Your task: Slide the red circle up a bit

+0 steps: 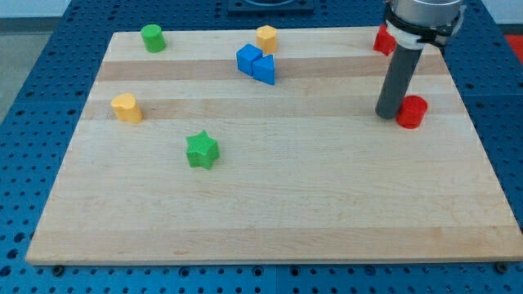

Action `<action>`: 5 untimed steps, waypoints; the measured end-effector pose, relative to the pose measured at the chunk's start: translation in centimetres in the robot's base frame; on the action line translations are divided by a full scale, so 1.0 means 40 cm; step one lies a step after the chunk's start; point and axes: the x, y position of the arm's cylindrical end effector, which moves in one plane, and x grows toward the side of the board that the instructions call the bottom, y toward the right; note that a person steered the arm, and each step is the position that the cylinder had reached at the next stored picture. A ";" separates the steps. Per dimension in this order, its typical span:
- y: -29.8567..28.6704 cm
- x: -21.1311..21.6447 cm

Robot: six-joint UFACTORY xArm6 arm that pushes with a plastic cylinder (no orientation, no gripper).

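The red circle [413, 111] is a short red cylinder at the view's right, about midway up the wooden board [270, 212]. My tip [387, 114] rests on the board just to the left of the red circle, touching or nearly touching its left side. The dark rod rises from there toward the view's top. A second red block [382, 39] sits near the board's top right edge, partly hidden behind the rod's upper part; its shape cannot be made out.
A green cylinder [152, 37] stands at the top left. An orange block [266, 37] sits at top centre above two touching blue blocks [256, 64]. A yellow block [126, 107] is at the left, a green star [202, 151] below centre-left.
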 end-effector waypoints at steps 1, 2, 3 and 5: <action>-0.033 0.062; -0.032 0.102; -0.010 0.093; 0.047 0.092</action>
